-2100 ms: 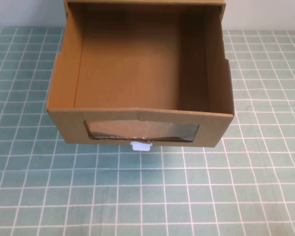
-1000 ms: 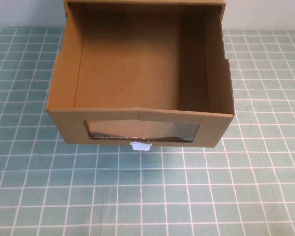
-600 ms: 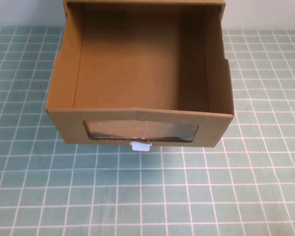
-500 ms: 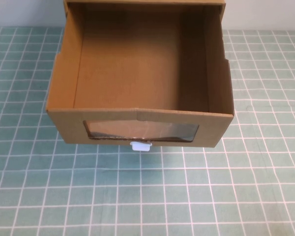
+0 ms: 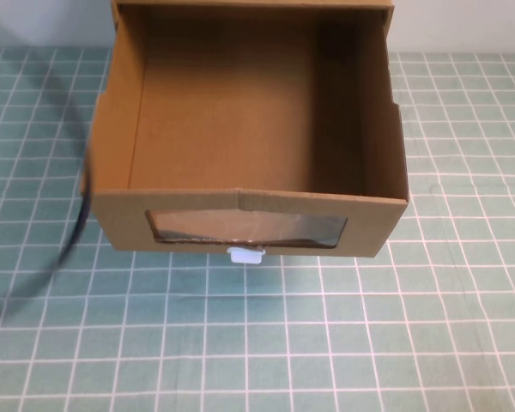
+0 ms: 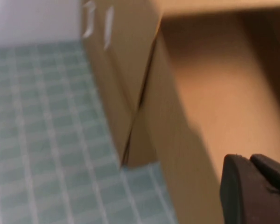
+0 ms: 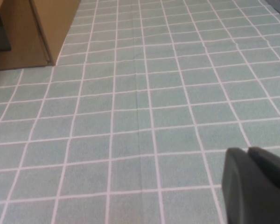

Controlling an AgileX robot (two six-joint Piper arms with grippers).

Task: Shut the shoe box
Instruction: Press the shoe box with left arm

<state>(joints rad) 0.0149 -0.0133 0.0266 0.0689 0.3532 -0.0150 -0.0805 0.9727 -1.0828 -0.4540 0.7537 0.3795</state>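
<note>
The shoe box [image 5: 112, 154] is a brown cardboard drawer pulled out towards me from its sleeve [image 5: 240, 4], open and empty inside. Its front has a clear window [image 5: 247, 230] with a small white pull tab [image 5: 245, 254] just below. My left gripper [image 6: 250, 158] is shut and empty, close above the drawer's left wall [image 6: 177, 140], where the drawer leaves the sleeve [image 6: 116, 56]. My right gripper [image 7: 248, 150] is shut and empty, low over the mat, with the box's corner [image 7: 51, 23] farther off. Neither gripper shows in the high view.
The box stands on a green mat with a white grid [image 5: 326, 343]. A dark blurred streak [image 5: 79, 223], part of my left arm or its cable, runs beside the box's left wall in the high view. A pale wall [image 5: 463, 26] rises behind.
A dark blurred streak has come into the high view at the left of the box. The box has not moved.
</note>
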